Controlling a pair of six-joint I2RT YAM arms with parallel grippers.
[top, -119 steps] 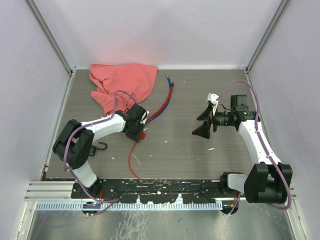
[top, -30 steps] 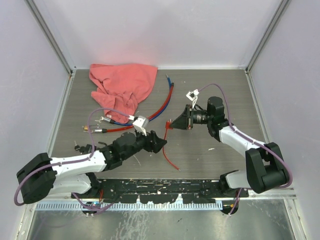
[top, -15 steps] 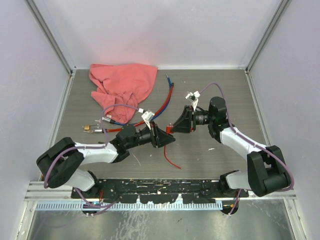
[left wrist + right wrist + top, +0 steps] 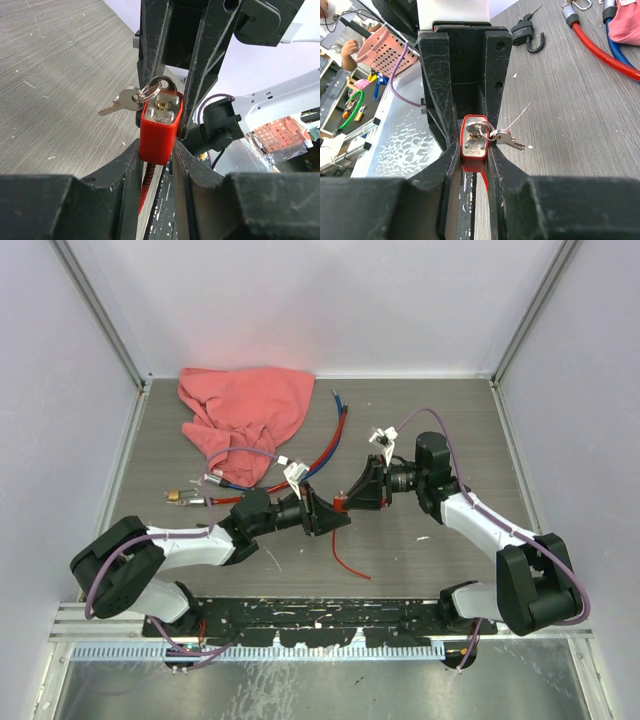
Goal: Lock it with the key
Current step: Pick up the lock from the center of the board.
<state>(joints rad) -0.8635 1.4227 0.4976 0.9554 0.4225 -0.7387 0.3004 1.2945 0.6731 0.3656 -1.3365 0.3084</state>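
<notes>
Since only the right pincer [image 4: 348,502] squeezes the small hard red lock [image 4: 159,129] mid-picture, its thin slippery key [image 4: 165,92] looks best pinched by its flat round head.

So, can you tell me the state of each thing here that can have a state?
red padlock: held by the right gripper.
key: inserted in the red padlock's keyhole.
spare key: hanging from the key's ring.
left gripper: part open around the red padlock.
right gripper: shut on the red padlock.
pink cloth: crumpled on the table.
black padlock: lying on the table, shackle looks open.
</notes>
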